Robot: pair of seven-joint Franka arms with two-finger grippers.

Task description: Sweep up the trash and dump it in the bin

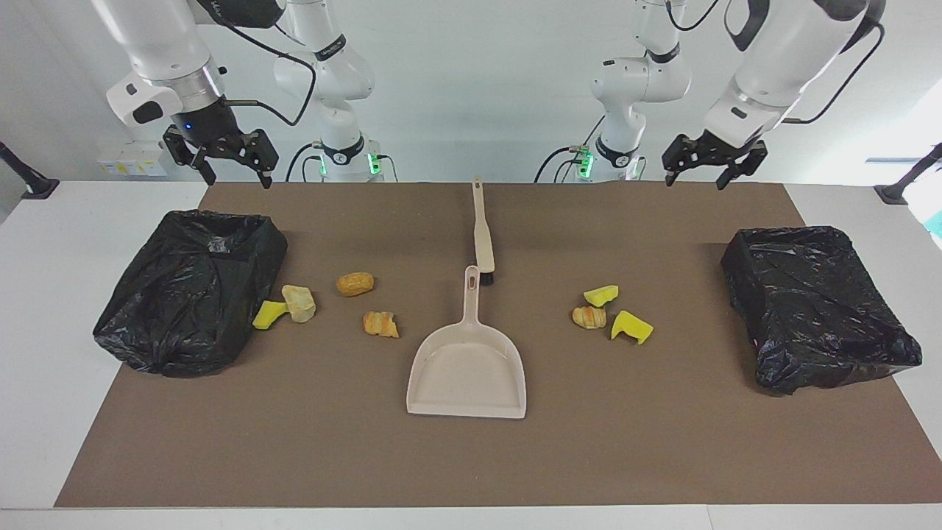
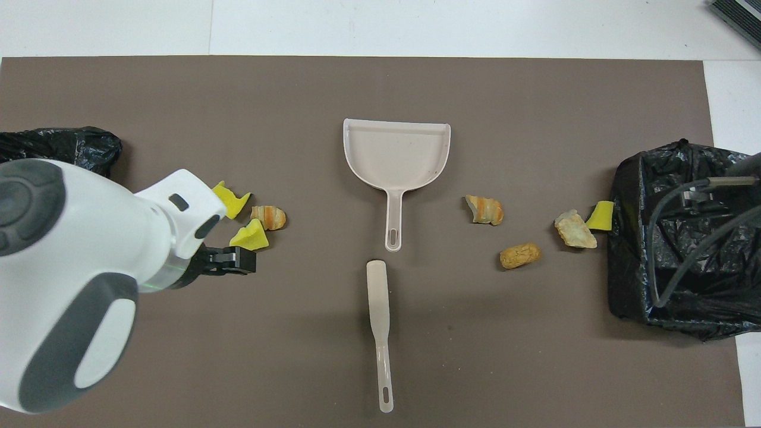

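The brown mat [image 1: 471,456] is covering most of the white worktop [image 1: 44,309], leaving a thin bare band along the lower frame in the facing view; the beige dustpan [image 1: 466,379] is lying mid-frame, its handle nearly touching the brush [image 1: 483,235] above it. The trash is sitting in two clusters: four scraps [image 1: 355,284] centre-left beside the black-bagged bin [image 1: 188,291], one yellow piece touching it; three scraps [image 1: 590,317] centre-right, well apart from the other bin [image 1: 817,305]. The left gripper [image 1: 700,175] is hanging upper right, fingers spread, holding nothing; the right gripper [image 1: 229,166] is hanging upper left over the mat's corner, fingers spread likewise. No legible writing is showing.
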